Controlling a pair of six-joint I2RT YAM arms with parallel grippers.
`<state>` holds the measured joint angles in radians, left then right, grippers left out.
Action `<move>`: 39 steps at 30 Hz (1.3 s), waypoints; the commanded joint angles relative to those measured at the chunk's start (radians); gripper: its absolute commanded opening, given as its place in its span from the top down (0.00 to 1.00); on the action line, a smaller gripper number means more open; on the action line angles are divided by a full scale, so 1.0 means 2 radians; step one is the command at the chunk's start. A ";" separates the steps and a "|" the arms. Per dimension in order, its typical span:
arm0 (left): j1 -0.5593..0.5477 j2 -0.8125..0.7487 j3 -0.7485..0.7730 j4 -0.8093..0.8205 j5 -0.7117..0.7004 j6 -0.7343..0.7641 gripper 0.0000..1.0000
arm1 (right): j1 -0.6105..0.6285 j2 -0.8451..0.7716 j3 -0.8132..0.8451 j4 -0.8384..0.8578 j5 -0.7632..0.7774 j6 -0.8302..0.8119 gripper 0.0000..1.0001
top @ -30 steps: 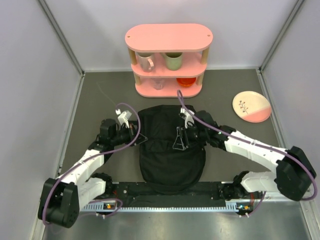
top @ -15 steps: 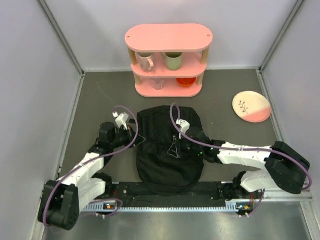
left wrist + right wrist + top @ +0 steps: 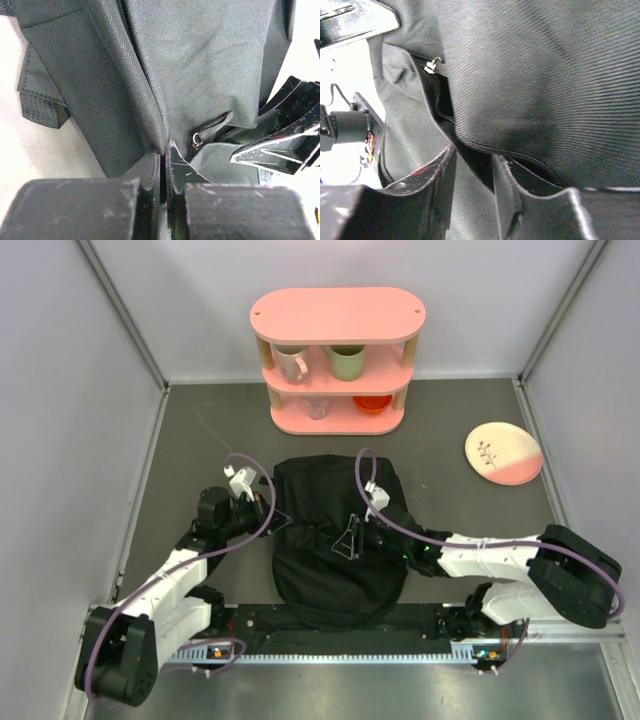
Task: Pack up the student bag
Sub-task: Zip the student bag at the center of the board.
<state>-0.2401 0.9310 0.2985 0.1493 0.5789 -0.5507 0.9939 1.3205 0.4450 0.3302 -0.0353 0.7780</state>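
Spread student bag (image 3: 332, 580) flat mid-table, near pink shelf (image 3: 337, 315); pinched left-side fabric w/ left gripper (image 3: 162, 162), jaws almost shut, prob. as anchor; zip edge (image 3: 439, 105) between fingers of right gripper (image 3: 472, 160), not gripped yet, jaws narrow, apparently to widen the opening.

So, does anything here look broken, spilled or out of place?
Nothing is spilled or broken. Only the student bag looks odd: it lies rumpled, its zip partly open, with its fabric pinched by the left gripper and its opening's edge between the fingers of the right gripper.
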 commanded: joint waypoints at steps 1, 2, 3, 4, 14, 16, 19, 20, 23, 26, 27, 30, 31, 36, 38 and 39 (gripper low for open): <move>-0.002 -0.011 -0.002 0.032 0.007 -0.001 1.00 | 0.005 -0.030 -0.026 -0.164 0.024 0.001 0.59; -0.002 -0.014 -0.002 0.032 0.009 0.000 1.00 | 0.005 -0.048 -0.014 -0.181 0.021 0.008 0.58; -0.002 -0.014 -0.002 0.031 0.010 0.001 1.00 | 0.005 -0.085 -0.008 -0.183 0.020 0.013 0.56; -0.002 -0.016 -0.002 0.030 0.009 0.001 1.00 | 0.005 -0.102 -0.002 -0.182 0.021 0.017 0.55; -0.002 -0.028 -0.004 0.033 0.017 -0.003 1.00 | -0.001 -0.097 0.115 -0.205 0.078 0.042 0.51; -0.002 -0.031 -0.004 0.031 0.017 -0.002 1.00 | -0.001 -0.072 0.133 -0.193 0.086 0.050 0.51; -0.002 -0.034 -0.005 0.029 0.019 -0.001 1.00 | -0.002 -0.037 0.135 -0.145 0.106 0.066 0.52; -0.002 -0.035 -0.006 0.030 0.020 -0.002 1.00 | -0.002 -0.017 0.139 -0.141 0.117 0.069 0.52; -0.002 -0.037 -0.007 0.027 0.021 -0.002 1.00 | -0.006 0.022 0.184 -0.196 0.130 0.062 0.52; -0.002 -0.040 -0.007 0.025 0.022 0.001 1.00 | -0.014 0.041 0.207 -0.210 0.098 0.061 0.51; -0.002 -0.041 -0.007 0.025 0.021 0.001 1.00 | -0.016 0.051 0.209 -0.211 0.080 0.064 0.51; -0.002 -0.044 -0.007 0.024 0.020 0.002 1.00 | -0.015 0.067 0.215 -0.228 0.036 0.086 0.50; -0.002 -0.044 -0.007 0.025 0.019 0.000 1.00 | -0.015 0.072 0.212 -0.230 0.028 0.102 0.49; -0.002 -0.044 -0.009 0.030 0.021 -0.003 1.00 | 0.000 0.101 0.197 -0.226 0.012 0.138 0.50; -0.002 -0.045 -0.010 0.032 0.025 -0.005 1.00 | 0.005 0.121 0.202 -0.223 0.015 0.150 0.50; -0.002 -0.045 -0.010 0.034 0.027 -0.007 1.00 | 0.008 0.128 0.203 -0.201 0.016 0.153 0.49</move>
<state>-0.2443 0.8639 0.2783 0.1493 0.5903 -0.5518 0.9768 1.4948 0.8413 -0.0544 0.0360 1.0222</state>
